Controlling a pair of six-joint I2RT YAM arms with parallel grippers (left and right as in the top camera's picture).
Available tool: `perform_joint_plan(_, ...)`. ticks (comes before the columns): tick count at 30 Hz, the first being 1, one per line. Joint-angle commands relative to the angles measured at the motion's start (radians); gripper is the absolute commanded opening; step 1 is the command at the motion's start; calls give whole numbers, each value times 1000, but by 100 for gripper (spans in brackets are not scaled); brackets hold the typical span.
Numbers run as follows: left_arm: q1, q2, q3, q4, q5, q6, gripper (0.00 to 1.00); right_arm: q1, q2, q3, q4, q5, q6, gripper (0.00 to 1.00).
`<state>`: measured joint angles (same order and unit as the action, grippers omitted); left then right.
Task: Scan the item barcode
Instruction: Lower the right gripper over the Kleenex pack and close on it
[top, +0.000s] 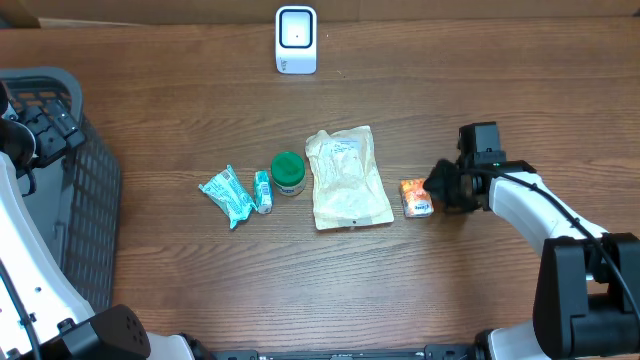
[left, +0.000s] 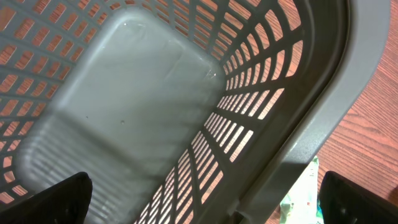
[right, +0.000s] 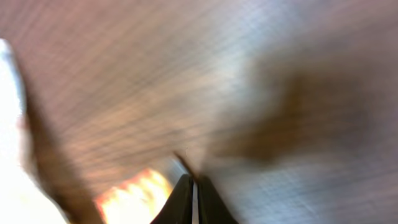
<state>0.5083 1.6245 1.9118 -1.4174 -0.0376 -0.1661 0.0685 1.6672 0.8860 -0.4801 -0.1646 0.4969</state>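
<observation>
Grained wood table (top: 480, 90), slatted grey plastic basket (top: 90, 220), small crinkled orange packet (top: 415, 197)

- A mock shop checkout, laid out on a wooden table (top: 500, 90).
- A white barcode scanner (top: 296, 40) stands at the far edge.
- A grey plastic shopping basket (top: 92, 200) sits at the left.
- Small packaged goods lie in a row: teal packet (top: 227, 195), green-lidded jar (top: 288, 172), pale pouch (top: 347, 178), orange packet (top: 415, 196).

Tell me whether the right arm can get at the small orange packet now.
Probably yes: the right pincer is right beside the orange packet, nothing between them, but its jaws are shut and must open first.
</observation>
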Motion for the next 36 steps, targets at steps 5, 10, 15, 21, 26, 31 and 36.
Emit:
perform_joint_plan(5,0,6,7,1,3,-18,100,15,1,7,64,-89,-37,21)
perform_joint_plan(10,0,6,7,1,3,-18,100,-17,-19,80,-71,-201,-106,63)
perform_joint_plan(15,0,6,7,1,3,-18,100,-41,-39,146,-240,-224,-105,73)
perform_joint_plan(21,0,6,7,1,3,-18,100,-41,-35,107,-332,-241,-105,68)
perform_joint_plan(26,0,6,7,1,3,-18,99,-41,-35,45,-310,-238,-105,50)
perform_joint_plan(31,0,6,7,1,3,-18,99,-41,-35,1,-281,-155,-99,44)
perform_joint_plan(36,0,6,7,1,3,-18,99,-41,-35,-27,-226,-143,-100,44)
